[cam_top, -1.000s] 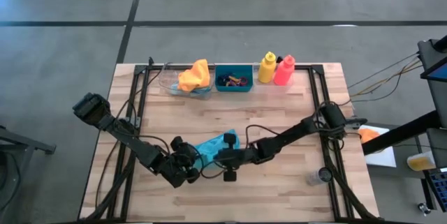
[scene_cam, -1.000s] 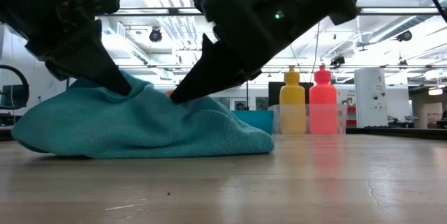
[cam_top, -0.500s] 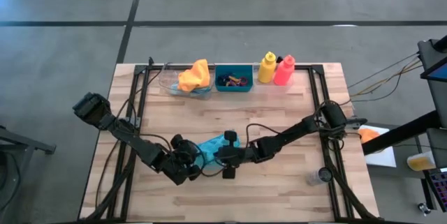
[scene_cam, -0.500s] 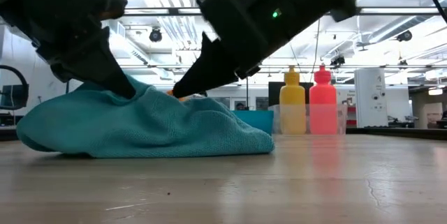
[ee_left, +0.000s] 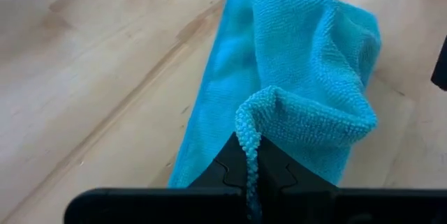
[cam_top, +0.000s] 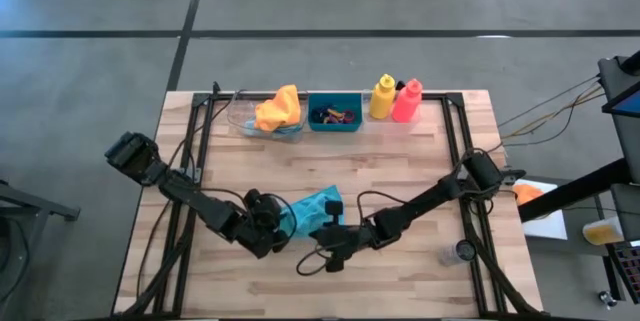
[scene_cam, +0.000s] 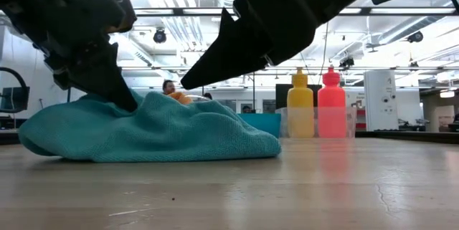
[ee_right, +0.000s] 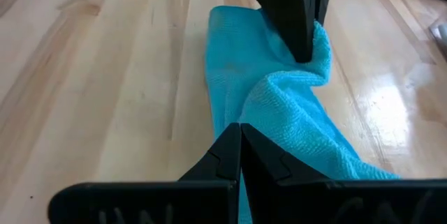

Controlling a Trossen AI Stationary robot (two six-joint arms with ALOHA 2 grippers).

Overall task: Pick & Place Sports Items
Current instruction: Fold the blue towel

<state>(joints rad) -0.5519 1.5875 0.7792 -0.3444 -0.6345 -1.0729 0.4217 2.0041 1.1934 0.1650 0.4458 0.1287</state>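
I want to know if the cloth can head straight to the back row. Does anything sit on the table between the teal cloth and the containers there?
Nothing visible does. The left gripper is shut on the teal cloth mid-table; bare wood lies between it and the teal bin, orange cloth and bottles. The right gripper, shut and empty, sits at the cloth's near side.

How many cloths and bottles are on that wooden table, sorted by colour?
Teal soft cloth: 2
Orange soft cloth: 1
Yellow plastic bottle: 1
Pink-red plastic bottle: 1
Total: 5
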